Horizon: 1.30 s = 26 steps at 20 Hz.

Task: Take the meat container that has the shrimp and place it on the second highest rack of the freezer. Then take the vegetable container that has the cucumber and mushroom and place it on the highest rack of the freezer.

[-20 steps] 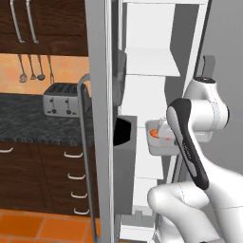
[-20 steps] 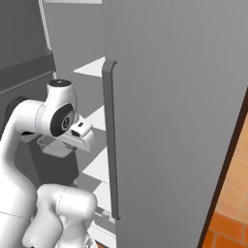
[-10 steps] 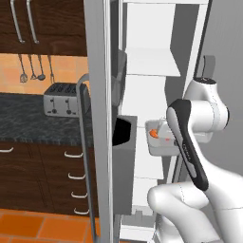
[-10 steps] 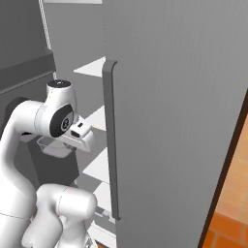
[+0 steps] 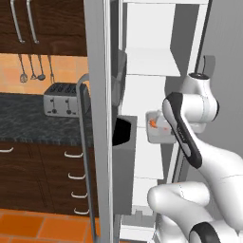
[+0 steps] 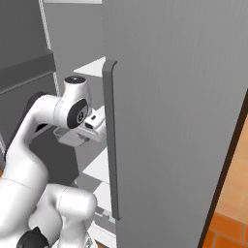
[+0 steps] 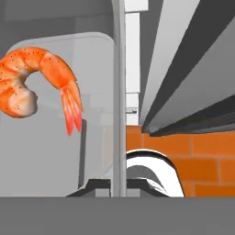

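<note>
Gripper [image 6: 85, 137] at meat container [image 5: 159, 129]

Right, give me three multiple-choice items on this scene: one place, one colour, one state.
1. Where is the shrimp?
A. in the grey tray
B. on the floor
C. on the toaster

2. What colour are the floor tiles?
A. blue
B. orange
C. white

3. How does the freezer door stand?
A. open
B. shut
C. taken off

Answers:
1 A, it lies inside the tray in the hand view.
2 B, orange tiles show low in the base views.
3 A, the white shelves are exposed.
</note>
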{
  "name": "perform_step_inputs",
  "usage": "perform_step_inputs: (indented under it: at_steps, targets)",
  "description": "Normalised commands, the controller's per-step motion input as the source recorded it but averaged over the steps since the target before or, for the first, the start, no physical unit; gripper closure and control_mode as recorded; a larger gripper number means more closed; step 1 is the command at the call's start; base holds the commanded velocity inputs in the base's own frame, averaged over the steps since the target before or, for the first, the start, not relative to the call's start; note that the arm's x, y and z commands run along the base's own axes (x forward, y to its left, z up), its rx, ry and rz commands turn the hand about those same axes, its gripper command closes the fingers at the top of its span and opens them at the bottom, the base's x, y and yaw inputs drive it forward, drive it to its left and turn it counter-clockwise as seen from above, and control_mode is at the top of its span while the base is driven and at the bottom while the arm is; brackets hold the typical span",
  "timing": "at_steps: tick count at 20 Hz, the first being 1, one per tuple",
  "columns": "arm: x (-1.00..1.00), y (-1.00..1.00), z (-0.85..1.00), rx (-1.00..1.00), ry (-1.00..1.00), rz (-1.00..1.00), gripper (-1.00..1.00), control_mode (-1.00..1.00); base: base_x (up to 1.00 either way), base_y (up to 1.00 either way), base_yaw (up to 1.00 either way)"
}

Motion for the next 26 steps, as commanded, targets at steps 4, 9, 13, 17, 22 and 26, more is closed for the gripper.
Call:
perform_step_inputs:
  at_steps: [4, 9, 13, 17, 22, 26]
  targets:
    - [0.61, -0.13, -0.06, 0.03, -0.02, -0.16, 1.00, -1.00, 0.00, 0.00, 0.00]
    - [0.05, 0.00, -0.24, 0.05, -0.13, -0.32, 1.00, -1.00, 0.00, 0.00, 0.00]
    - [0.19, 0.00, -0.08, 0.07, -0.15, -0.30, 1.00, -1.00, 0.00, 0.00, 0.00]
    - [0.42, -0.05, 0.00, 0.06, -0.08, -0.17, 1.00, -1.00, 0.00, 0.00, 0.00]
    - [0.62, -0.08, 0.00, 0.01, -0.02, -0.04, 1.00, -1.00, 0.00, 0.00, 0.00]
    - [0.49, 0.00, -0.14, 0.00, -0.01, -0.05, 1.00, -1.00, 0.00, 0.00, 0.00]
